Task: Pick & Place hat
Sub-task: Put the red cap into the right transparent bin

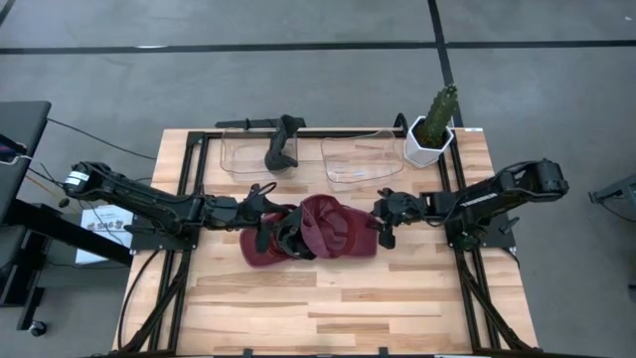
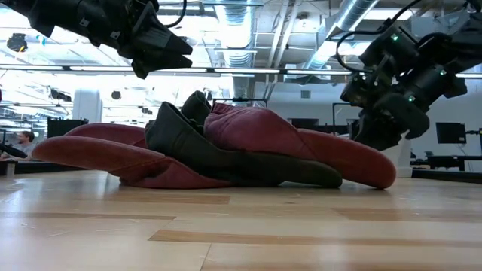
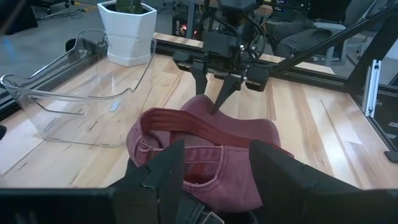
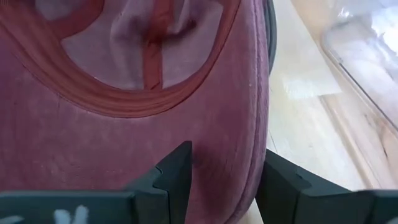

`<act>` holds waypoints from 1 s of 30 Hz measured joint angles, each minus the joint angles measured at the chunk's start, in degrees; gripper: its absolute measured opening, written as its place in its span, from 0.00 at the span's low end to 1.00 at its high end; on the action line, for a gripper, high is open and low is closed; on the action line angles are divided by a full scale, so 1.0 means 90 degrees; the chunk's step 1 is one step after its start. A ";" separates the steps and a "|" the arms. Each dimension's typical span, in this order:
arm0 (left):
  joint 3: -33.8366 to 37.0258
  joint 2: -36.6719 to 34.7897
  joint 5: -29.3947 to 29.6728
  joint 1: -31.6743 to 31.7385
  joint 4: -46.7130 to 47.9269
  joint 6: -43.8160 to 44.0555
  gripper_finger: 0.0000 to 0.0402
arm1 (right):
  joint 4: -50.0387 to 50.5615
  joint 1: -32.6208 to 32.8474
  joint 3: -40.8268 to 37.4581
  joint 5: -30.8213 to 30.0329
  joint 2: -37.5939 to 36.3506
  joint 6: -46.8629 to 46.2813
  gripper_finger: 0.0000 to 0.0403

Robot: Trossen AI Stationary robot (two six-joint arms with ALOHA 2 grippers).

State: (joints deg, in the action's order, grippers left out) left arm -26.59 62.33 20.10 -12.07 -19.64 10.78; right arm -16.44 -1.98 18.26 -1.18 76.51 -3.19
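Lying crumpled near the middle of the wooden bench (image 1: 328, 308), the maroon hat (image 1: 333, 234) sits between the two arms, its inside turned up with a dark band showing. The left tool (image 1: 281, 234) is at the hat's left edge, its dark fingers (image 3: 168, 171) part-way open over the fabric (whether they pinch it cannot be told). The right tool (image 1: 384, 222) meets the hat's right edge, its fingers (image 4: 177, 171) part-way open astride the cloth rim, one on each side. Behind the hat stand two clear plastic bins (image 1: 360, 159), a black object (image 1: 282, 147) in the left one, and a potted cactus (image 1: 433, 127) in a white pot at the far right corner.
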 joint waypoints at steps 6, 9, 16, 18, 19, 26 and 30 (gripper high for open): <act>0.0000 0.0000 0.0000 0.0000 -0.0022 0.0000 0.44 | -0.0040 -0.0005 0.0000 -0.0023 -0.0006 0.0081 0.34; 0.0000 0.0000 0.0000 0.0001 -0.0021 0.0000 0.44 | -0.0040 -0.0005 0.0000 -0.0019 -0.0099 0.0191 0.29; 0.0000 0.0000 0.0001 0.0000 -0.0020 0.0000 0.44 | 0.0220 0.0010 0.0010 0.0069 -0.0507 0.0248 0.04; 0.0000 0.0000 0.0000 0.0000 -0.0022 0.0000 0.44 | 0.0288 0.0011 0.0015 0.0076 -0.0643 0.0315 0.03; 0.0000 0.0000 0.0000 0.0000 -0.0020 0.0000 0.44 | 0.0321 0.0012 0.0012 0.0106 -0.0699 0.0322 0.03; 0.0000 0.0000 0.0000 0.0000 -0.0020 0.0000 0.44 | 0.0444 0.0149 0.0007 0.0175 -0.0938 0.0359 0.01; 0.0000 0.0000 0.0002 0.0002 -0.0020 0.0000 0.44 | 0.0481 0.0177 0.0005 0.0137 -0.0927 0.0358 0.03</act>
State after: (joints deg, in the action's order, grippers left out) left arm -26.59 62.33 20.12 -12.06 -19.81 10.79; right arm -12.11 -0.39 18.31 0.05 68.16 0.03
